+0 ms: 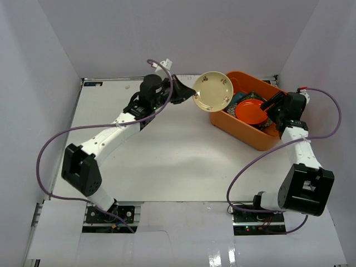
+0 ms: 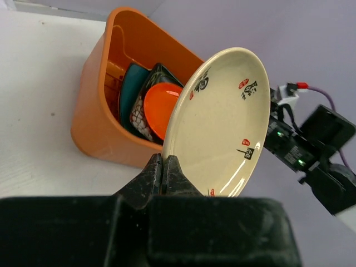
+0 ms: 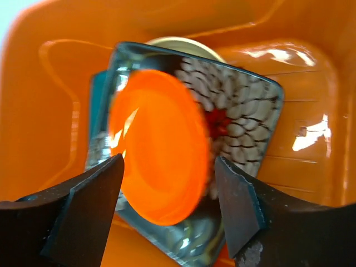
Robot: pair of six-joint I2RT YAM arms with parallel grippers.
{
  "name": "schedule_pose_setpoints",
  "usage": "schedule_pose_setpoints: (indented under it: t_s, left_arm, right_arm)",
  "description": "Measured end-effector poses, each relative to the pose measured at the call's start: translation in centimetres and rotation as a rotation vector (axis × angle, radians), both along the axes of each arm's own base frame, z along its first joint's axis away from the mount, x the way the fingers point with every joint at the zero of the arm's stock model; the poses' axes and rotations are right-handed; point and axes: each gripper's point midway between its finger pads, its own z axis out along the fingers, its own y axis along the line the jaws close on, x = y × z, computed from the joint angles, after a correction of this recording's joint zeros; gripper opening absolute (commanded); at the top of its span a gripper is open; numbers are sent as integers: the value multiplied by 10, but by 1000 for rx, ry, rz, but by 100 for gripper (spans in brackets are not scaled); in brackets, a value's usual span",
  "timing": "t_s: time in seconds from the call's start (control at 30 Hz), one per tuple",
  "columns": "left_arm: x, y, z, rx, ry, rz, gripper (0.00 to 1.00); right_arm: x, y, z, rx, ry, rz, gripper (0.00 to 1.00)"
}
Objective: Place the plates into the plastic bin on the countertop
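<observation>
Left gripper [image 2: 165, 167] pinches the lower rim of the patterned beige plate [image 2: 219, 122], held on edge just beside the plastic bin's [image 1: 245, 136] left rim, at the countertop's [image 1: 167, 150] far right corner. The bin lies rightward. Right gripper [image 3: 167, 186], jaws wide, straddles the red plate [image 3: 158, 150] inside.

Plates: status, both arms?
Left fingers shut on patterned beige plate, beside orange bin. Right fingers open over red plate inside bin. Nothing blocking.

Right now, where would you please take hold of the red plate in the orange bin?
The red plate: probably by its rim, from above; it rests tilted on the flowered square plate, so only that thin edge fits the open right gripper.
</observation>
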Motion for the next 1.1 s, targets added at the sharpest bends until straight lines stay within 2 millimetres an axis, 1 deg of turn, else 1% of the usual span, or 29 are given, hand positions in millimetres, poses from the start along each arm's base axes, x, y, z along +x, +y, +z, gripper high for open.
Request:
schedule_pose_setpoints:
  t_s: [0.03, 0.1, 0.17, 0.2, 0.23, 0.27, 0.3, 0.37, 0.4, 0.47, 0.53, 0.6, 0.7, 0.77, 0.8, 0.83, 0.87, 0.9, 0.97, 1.0, 1.07, 1.1]
  left_arm:
    - [6, -10, -3, 13, 4, -1, 0]
    - [20, -29, -9, 31, 9, 0, 0]
    - [33, -50, -23, 57, 33, 0, 0]
    - [38, -58, -29, 68, 41, -2, 0]
    - [44, -68, -37, 80, 54, -3, 0]
    - [50, -77, -43, 89, 61, -2, 0]
    - [55, -88, -51, 99, 70, -5, 0]
    - [63, -110, -66, 118, 87, -12, 0]
    - [65, -120, -73, 128, 96, -16, 0]
    - [70, -143, -83, 138, 101, -30, 0]
    - [71, -166, -91, 144, 101, -45, 0]
    - [70, -188, -98, 144, 95, -62, 0]
    - [68, -210, -112, 142, 101, -75, 0]
    - [64, -221, -125, 146, 117, -85, 0]
    - [63, -224, -132, 150, 126, -87, 0]
    - [62, -227, -138, 148, 135, -88, 5]
    - [63, -228, -135, 139, 127, -87, 23]
    - [64, -228, -136, 141, 130, -83, 33]
    - [66, -227, -134, 128, 134, -79, 50]
    - [66, -228, -133, 123, 132, -78, 63]
    - [67, -228, -131, 113, 124, -77, 75]
    - [68, -228, -129, 109, 119, -76, 84]
  right_arm:
    - [1, 2, 6, 10, -16, 7, 72]
    - [3, 2, 30, 25, -71, 10, 69]
    - [3, -1, 70, 23, -165, 1, 58]
    - [2, -3, 91, 16, -213, -2, 36]
    - [-1, -4, 116, 2, -272, -1, 21]
    - [-5, -3, 140, -5, -332, 0, 10]
    - [-11, -1, 167, -11, -400, 2, 8]
    - [-25, 5, 210, -23, -514, 20, 8]
    - [-33, 10, 227, -27, -564, 41, 8]
    - [-44, 21, 246, -28, -627, 90, 8]
    - [-50, 32, 255, -22, -656, 144, 8]
    - [-52, 41, 254, -12, -660, 189, 8]
    - [-50, 51, 234, 13, -618, 237, 8]
    - [-49, 56, 219, 29, -582, 258, 8]
    - [-49, 58, 213, 35, -567, 268, 10]
    - [-49, 60, 208, 39, -555, 274, 11]
    - [-49, 62, 206, 41, -550, 282, 13]
    - [-49, 64, 205, 42, -547, 287, 18]
    - [-49, 65, 204, 41, -545, 295, 24]
    - [-49, 65, 203, 39, -544, 295, 30]
    - [-49, 64, 203, 31, -542, 293, 36]
    - [-48, 63, 202, 23, -541, 291, 41]
